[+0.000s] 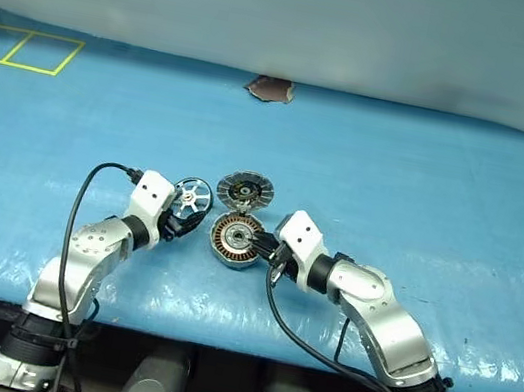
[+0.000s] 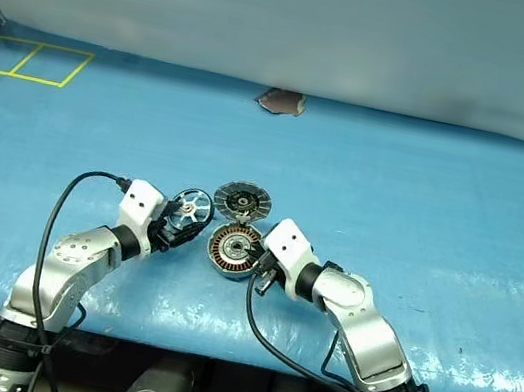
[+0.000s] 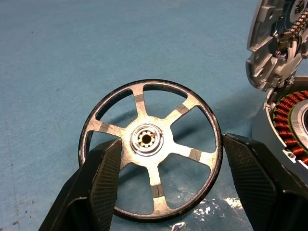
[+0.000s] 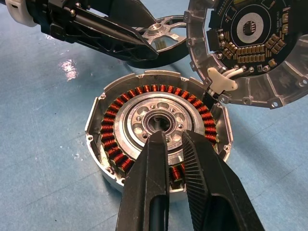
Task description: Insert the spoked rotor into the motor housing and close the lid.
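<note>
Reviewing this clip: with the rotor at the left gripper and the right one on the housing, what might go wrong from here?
1. The spoked rotor sits between the left gripper's widely spread fingers; a loose hold may let it tilt or drop.
2. The right gripper, shut, rests over the motor housing's centre bearing, likely blocking insertion.
3. The lid stands open beside the housing; a nudge could swing it early.

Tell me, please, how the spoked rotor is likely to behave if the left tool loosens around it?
The spoked rotor looks like stiff metal, so it should not flex. Its thin round rim stands between the left tool fingers, so it would probably tip flat or roll on the blue table. The shiny rim may be slippery.
</note>
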